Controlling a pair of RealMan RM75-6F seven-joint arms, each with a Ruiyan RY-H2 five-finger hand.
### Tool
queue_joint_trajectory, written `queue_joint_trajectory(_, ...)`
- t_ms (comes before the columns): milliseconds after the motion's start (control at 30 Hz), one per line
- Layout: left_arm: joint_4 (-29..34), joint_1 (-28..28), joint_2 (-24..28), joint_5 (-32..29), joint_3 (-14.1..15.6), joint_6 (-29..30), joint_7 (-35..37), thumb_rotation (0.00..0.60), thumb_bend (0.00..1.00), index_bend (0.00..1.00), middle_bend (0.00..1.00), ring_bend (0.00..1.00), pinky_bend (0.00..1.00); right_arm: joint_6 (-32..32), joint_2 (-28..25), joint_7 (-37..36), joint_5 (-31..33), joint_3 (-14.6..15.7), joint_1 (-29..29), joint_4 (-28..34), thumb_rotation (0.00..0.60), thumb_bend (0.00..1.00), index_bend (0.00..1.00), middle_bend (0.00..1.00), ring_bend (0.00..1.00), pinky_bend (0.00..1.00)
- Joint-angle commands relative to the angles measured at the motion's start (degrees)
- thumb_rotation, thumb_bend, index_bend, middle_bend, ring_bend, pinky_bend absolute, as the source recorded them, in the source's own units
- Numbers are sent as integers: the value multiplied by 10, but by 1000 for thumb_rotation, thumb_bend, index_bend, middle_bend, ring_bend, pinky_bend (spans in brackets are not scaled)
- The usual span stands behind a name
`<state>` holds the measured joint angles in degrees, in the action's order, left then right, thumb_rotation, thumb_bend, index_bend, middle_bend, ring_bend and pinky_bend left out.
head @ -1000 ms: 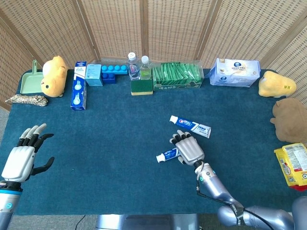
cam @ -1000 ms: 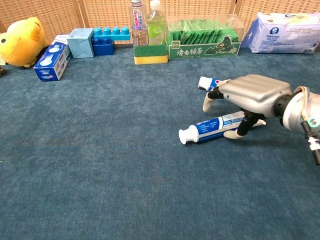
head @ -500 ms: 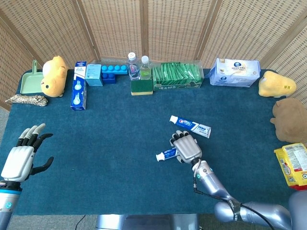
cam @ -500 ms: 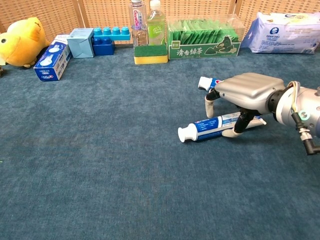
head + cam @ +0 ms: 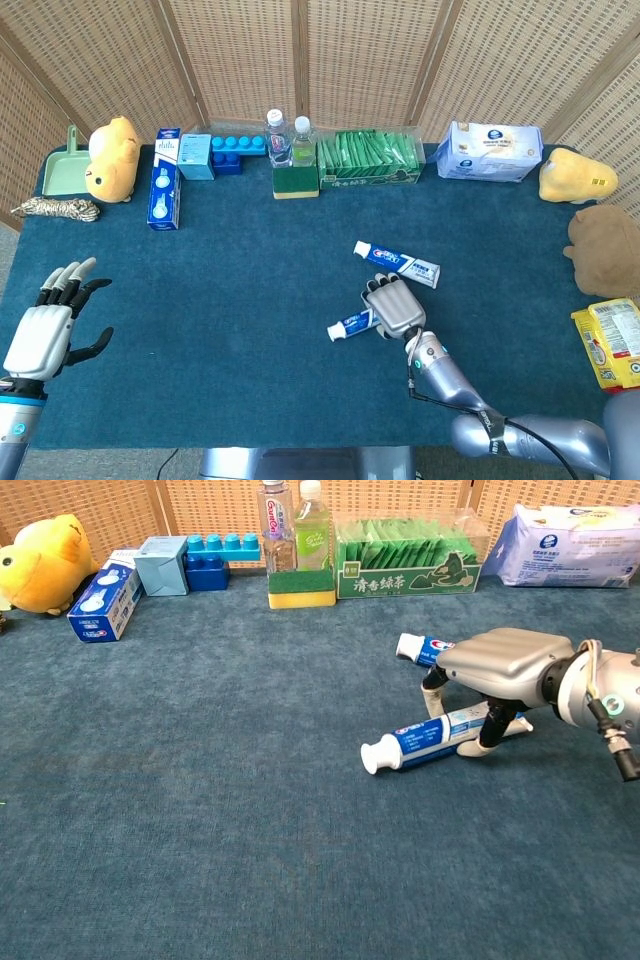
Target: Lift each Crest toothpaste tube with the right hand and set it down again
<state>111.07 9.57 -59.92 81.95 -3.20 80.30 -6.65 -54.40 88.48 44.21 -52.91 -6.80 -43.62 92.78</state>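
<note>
Two Crest toothpaste tubes lie mid-table on the blue cloth. My right hand [image 5: 393, 308] [image 5: 500, 665] is arched over the tail half of the near tube [image 5: 352, 324] [image 5: 430, 740]. Its fingers come down behind that tube and the thumb in front, gripping it. The tube lies low, slanted, with its white cap [image 5: 372, 758] pointing left at the cloth. The far tube [image 5: 398, 262] [image 5: 420, 648] lies free just behind the hand. My left hand [image 5: 45, 330] hovers at the near left edge, fingers spread and holding nothing; the chest view does not show it.
Along the back edge stand a yellow plush [image 5: 110, 158], a blue light-bulb box [image 5: 164, 192], blue blocks [image 5: 235, 150], two bottles [image 5: 290, 138] behind a sponge, a box of green packets [image 5: 368, 158] and a wipes pack [image 5: 490, 150]. Plush toys [image 5: 605, 250] and a snack bag [image 5: 610, 345] sit at the right edge.
The right hand has closed in on the near tube and shifted slightly right. The tube's cap end moved a little right and toward me. The left hand has stayed put.
</note>
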Motion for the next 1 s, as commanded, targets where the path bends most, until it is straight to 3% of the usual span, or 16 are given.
queue_joint_trajectory(33,1,-3,1,3,1,5,1,600,297,194,57,4,25,-2,-2,-9,-7,0,-3,4,600,332,679,495,362,389)
queue_joint_trajectory(133,2,-6,2,6,2,9,3,600,297,194,56,4,25,-5,-5,-27,-24,1,-2,4,600,381,781,586,468,504)
queue_joint_trajectory(333,4,-12,4,12,6,16,8,600,296,193,56,1,25,-2,-25,-114,-81,5,12,6,600,430,852,665,574,641)
queue_joint_trajectory(567,9,-9,3,11,7,8,7,600,296,192,61,1,30,-23,-74,-231,-140,7,47,29,600,449,859,691,620,685)
queue_joint_trajectory(700,11,2,1,5,5,-11,3,600,296,193,70,14,88,-32,-104,-279,-150,5,64,46,600,452,859,701,644,695)
queue_joint_trajectory(1000,19,52,-14,-27,-20,-73,-26,600,296,209,96,46,143,-39,-162,-343,-162,7,92,98,600,452,859,708,660,710)
